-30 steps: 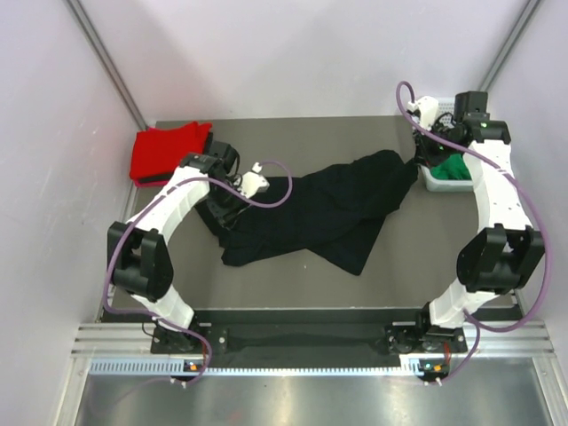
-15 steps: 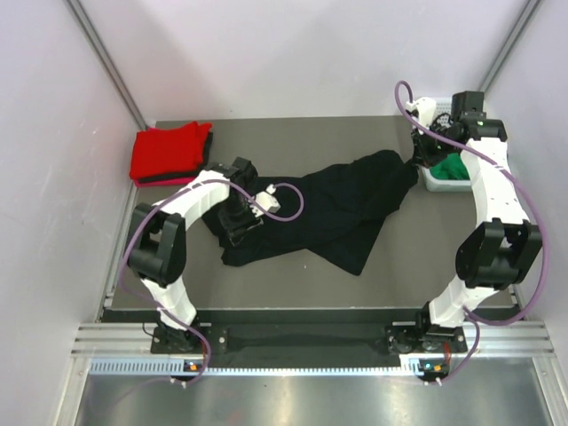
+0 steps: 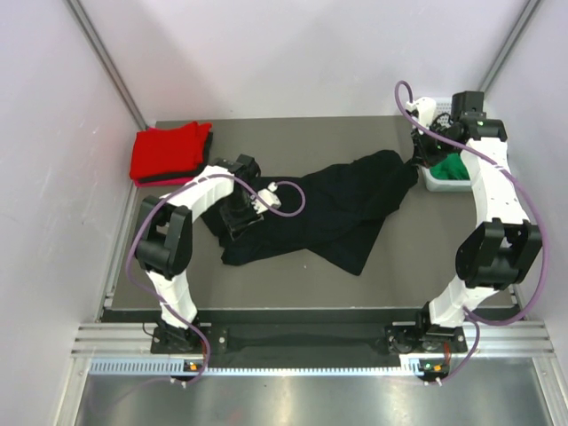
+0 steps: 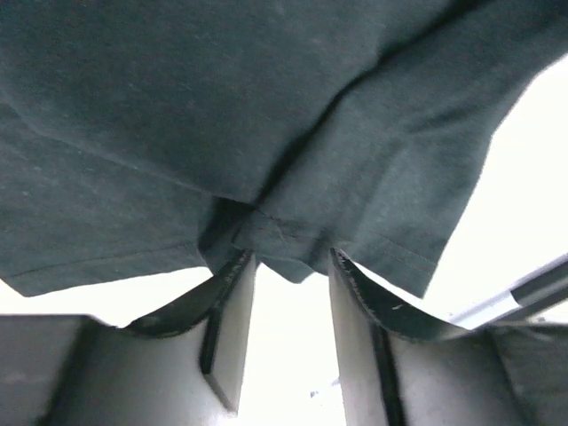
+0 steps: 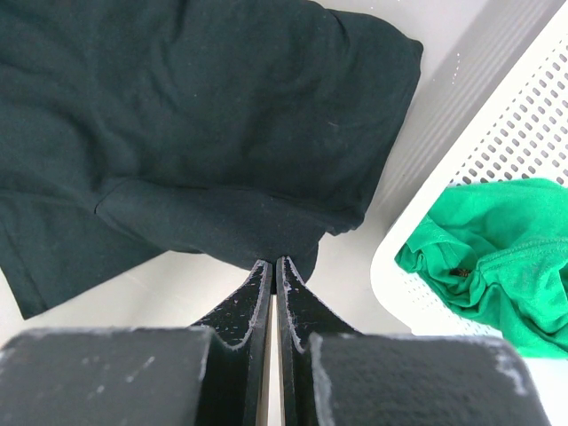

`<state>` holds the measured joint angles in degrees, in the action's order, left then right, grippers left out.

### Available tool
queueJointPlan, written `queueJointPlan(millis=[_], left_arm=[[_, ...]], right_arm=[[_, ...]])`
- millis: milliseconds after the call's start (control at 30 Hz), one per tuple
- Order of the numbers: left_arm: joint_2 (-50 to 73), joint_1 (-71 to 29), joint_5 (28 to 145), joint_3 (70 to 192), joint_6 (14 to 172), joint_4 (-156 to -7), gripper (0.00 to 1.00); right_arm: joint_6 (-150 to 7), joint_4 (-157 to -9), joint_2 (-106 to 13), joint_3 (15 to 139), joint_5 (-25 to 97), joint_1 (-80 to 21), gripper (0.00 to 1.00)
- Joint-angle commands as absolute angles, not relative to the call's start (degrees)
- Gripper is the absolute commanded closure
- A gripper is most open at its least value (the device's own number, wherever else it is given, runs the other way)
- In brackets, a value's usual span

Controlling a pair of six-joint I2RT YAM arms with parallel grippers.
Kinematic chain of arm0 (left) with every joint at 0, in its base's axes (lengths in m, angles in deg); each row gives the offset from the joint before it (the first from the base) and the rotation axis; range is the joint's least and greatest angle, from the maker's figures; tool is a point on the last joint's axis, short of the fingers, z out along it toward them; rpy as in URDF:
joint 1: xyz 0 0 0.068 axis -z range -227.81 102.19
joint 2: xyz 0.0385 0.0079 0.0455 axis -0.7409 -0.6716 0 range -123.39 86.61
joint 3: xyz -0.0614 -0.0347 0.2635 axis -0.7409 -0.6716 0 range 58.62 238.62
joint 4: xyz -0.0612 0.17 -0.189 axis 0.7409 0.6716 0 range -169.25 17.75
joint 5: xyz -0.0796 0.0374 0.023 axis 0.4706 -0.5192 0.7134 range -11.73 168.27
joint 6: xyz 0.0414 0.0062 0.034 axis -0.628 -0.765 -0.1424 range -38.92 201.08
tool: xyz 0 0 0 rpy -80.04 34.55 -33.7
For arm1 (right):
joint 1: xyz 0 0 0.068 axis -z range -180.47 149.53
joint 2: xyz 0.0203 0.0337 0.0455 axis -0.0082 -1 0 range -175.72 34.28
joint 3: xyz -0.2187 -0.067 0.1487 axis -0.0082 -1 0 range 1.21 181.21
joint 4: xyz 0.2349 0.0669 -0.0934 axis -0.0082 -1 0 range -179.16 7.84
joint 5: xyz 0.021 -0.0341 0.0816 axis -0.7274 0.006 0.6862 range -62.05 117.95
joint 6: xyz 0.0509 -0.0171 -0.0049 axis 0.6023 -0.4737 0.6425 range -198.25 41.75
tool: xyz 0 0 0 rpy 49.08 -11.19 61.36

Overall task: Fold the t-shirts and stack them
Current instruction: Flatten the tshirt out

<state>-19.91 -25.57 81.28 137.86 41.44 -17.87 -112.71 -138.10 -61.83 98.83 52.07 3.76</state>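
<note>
The black t-shirt (image 3: 328, 209) lies spread and rumpled across the middle of the worktop (image 3: 426, 257), running from lower left to upper right, with both arms at its ends. In the left wrist view a hemmed fold of the shirt (image 4: 266, 133) sits right at the tips of the jaws of the left gripper (image 4: 288, 266). These jaws stand a narrow way apart, one on each side of the fold and not closed on it. The jaws of the right gripper (image 5: 272, 264) are pressed together to a hairline, and the shirt's edge (image 5: 195, 133) meets their tips, so they appear to pinch it.

The left arm is bent sharply at the elbow and reaches inward, with its gripper (image 3: 240, 213) low over the shirt's left end. The right arm stretches far back, its gripper (image 3: 419, 158) at the shirt's far right corner, just beside the white mesh basket (image 3: 435, 182).

The black cloth is creased, with a sleeve showing near the basket. A green t-shirt (image 3: 454, 167) lies bunched in the basket. A folded red t-shirt (image 3: 169, 151) lies at the far left corner.
</note>
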Motion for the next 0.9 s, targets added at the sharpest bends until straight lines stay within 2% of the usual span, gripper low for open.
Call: queueJointPlan(millis=[0,100,533,633,700,800,867], left_arm=[[-19.0,-25.4,84.0,140.2,39.9,-11.9,0.55],[-17.0,-25.3,84.2,139.4,39.3,-11.0,0.53],[-19.8,-24.5,82.5,134.4,40.6,-15.0,0.55],[-20.1,-24.5,81.7,134.3,40.8,-16.5,0.64],[-20.5,-24.5,81.5,135.0,41.5,-17.0,0.77],[-21.1,-24.5,82.5,136.7,42.3,-16.8,0.92],[-21.1,-24.5,83.0,137.9,42.8,-16.7,0.95]], right_arm=[[-112.8,-137.0,-60.9,100.4,53.3,3.2,1.0],[-112.8,-136.9,-61.1,100.4,53.4,3.2,1.0],[-112.5,-136.8,-62.0,102.2,54.2,3.1,1.0],[-112.7,-136.7,-61.6,101.8,54.1,3.1,1.0],[-112.7,-136.7,-61.3,101.3,54.1,3.1,1.0],[-112.6,-136.6,-61.1,101.0,54.3,3.1,1.0],[-112.5,-136.4,-61.0,101.0,54.3,3.0,1.0]])
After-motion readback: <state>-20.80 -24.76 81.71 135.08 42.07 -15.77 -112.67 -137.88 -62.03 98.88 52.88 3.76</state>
